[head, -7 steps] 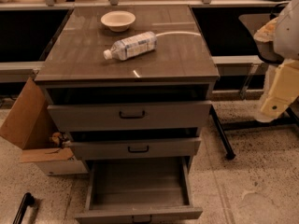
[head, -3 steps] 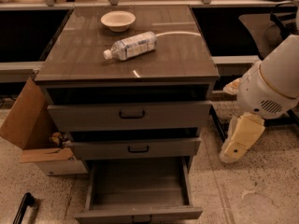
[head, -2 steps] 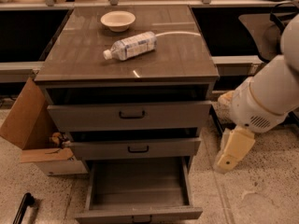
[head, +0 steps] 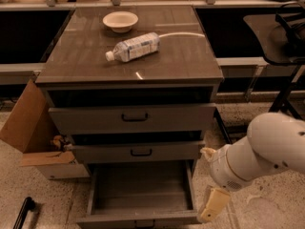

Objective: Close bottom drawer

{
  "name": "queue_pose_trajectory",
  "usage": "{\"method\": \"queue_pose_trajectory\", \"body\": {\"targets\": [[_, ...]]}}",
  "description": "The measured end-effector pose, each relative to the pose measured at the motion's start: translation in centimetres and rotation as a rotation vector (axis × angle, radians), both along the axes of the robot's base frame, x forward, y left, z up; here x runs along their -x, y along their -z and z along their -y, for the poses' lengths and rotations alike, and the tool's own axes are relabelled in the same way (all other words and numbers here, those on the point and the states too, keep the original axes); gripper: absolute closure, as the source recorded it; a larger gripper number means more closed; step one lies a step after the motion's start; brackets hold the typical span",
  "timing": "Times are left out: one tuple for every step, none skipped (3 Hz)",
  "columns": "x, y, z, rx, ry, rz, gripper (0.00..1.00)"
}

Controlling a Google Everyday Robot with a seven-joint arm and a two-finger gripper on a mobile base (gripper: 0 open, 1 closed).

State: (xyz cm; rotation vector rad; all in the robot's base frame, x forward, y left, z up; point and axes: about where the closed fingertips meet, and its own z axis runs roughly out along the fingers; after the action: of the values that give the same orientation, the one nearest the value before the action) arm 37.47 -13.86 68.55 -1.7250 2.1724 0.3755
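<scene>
The bottom drawer (head: 140, 194) of the grey-brown cabinet stands pulled far out, its wide plain tray empty and its low front panel (head: 138, 220) at the frame's bottom edge. The middle drawer (head: 138, 152) and the top drawer (head: 133, 118) above it stick out a little. My gripper (head: 213, 204) hangs from the white arm (head: 267, 149) at the lower right, just beside the bottom drawer's front right corner.
A plastic bottle (head: 133, 46) lies on its side on the cabinet top, with a white bowl (head: 120, 21) behind it. An open cardboard box (head: 35, 132) sits on the floor at the left. A dark chair (head: 283, 37) stands at the right. A black bar (head: 23, 213) lies at the lower left.
My arm has come down and leftward from the upper right, and the gripper now hangs low beside the bottom drawer's front right corner. The drawers have not moved.
</scene>
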Motion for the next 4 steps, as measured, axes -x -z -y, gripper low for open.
{"method": "queue_pose_trajectory", "body": {"targets": [[-1.2,1.4,-0.3,-0.018,0.021,0.052,0.0],[-1.3,1.4,-0.3,-0.018,0.021,0.053,0.0],[-1.2,1.8,-0.5,-0.03,0.007,0.056,0.0],[-0.2,6.6,-2.6,-0.053,-0.087,0.067,0.0]]}}
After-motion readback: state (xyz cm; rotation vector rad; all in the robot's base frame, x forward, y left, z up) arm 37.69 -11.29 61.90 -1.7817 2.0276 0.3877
